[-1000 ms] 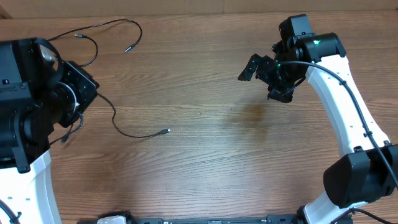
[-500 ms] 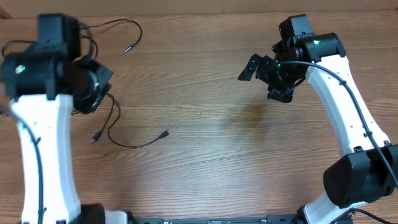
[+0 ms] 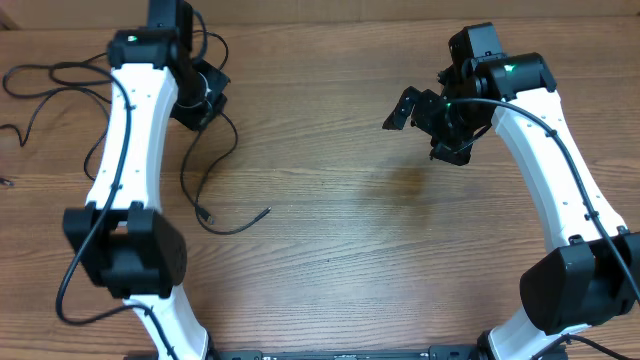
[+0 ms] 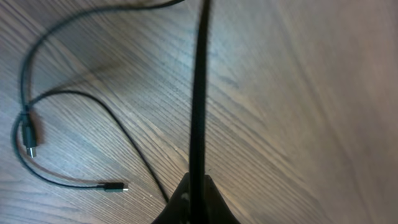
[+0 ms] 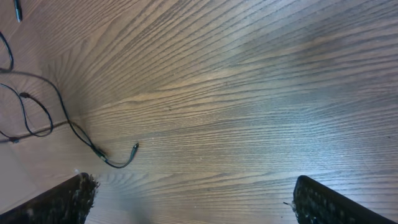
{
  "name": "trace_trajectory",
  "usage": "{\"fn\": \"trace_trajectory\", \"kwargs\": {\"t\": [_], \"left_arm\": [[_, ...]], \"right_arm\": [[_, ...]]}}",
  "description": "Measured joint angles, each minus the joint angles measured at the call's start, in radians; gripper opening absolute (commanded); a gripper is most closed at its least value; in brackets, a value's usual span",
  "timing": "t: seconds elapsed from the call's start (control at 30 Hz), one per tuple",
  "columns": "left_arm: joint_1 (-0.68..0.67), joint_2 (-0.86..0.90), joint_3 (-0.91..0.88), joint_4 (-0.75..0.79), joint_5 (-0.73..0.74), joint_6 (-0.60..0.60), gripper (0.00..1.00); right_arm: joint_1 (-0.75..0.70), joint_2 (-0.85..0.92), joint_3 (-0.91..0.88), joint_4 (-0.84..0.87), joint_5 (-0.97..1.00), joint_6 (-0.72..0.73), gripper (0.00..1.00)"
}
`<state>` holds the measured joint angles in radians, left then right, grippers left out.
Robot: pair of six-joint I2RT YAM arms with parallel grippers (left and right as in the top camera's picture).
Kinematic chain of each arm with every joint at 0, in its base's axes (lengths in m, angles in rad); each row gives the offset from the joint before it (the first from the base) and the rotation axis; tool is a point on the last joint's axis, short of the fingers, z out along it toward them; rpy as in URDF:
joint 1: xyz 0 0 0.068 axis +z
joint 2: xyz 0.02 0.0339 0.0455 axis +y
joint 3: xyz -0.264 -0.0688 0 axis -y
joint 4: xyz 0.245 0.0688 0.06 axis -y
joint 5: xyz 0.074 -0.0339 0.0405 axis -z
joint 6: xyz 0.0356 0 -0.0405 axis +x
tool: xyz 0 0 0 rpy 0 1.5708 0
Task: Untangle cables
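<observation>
Thin black cables (image 3: 186, 170) trail over the wooden table's left side, with plug ends near the middle (image 3: 267, 211) and more loops at the far left (image 3: 45, 82). My left gripper (image 3: 200, 95) is shut on one cable and holds it above the table. In the left wrist view the held cable (image 4: 199, 93) runs straight up from the closed jaws (image 4: 197, 193), and a loose plug (image 4: 115, 186) lies on the wood below. My right gripper (image 3: 425, 130) is open and empty, high over the right side. Its wrist view (image 5: 196, 208) shows cable ends (image 5: 93, 149) far off to the left.
The brown wooden table (image 3: 350, 260) has its far edge along the top of the overhead view. A small cable end (image 3: 5, 181) lies at the left edge. The left arm's white links (image 3: 125, 150) reach over the cables.
My left arm has swung from the left edge up and to the right, carrying a cable. The loose cables were dragged and reshaped. The right arm has not moved.
</observation>
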<state>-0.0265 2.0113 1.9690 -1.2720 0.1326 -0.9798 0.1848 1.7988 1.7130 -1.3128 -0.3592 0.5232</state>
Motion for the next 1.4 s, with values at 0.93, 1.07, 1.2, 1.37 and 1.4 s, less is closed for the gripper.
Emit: {"fn": "trace_trajectory", "kwargs": {"t": [0.93, 1.07, 1.2, 1.37, 1.4], "left_arm": [[0.192, 0.14, -0.002, 0.092, 0.003, 0.438, 1.0], [0.212, 0.14, 0.004, 0.164, 0.205, 0.544, 1.0], [0.212, 0.14, 0.05, 0.216, 0.417, 0.621, 1.0], [0.209, 0.14, 0.082, 0.147, 0.481, 0.662, 0.99], [0.207, 0.14, 0.082, 0.097, 0.466, 0.687, 0.98]], "right_arm": [[0.0, 0.0, 0.0, 0.0, 0.0, 0.0, 1.0], [0.0, 0.0, 0.0, 0.0, 0.0, 0.0, 1.0], [0.0, 0.0, 0.0, 0.0, 0.0, 0.0, 1.0], [0.0, 0.0, 0.0, 0.001, 0.0, 0.0, 1.0], [0.0, 0.0, 0.0, 0.0, 0.0, 0.0, 1.0]]}}
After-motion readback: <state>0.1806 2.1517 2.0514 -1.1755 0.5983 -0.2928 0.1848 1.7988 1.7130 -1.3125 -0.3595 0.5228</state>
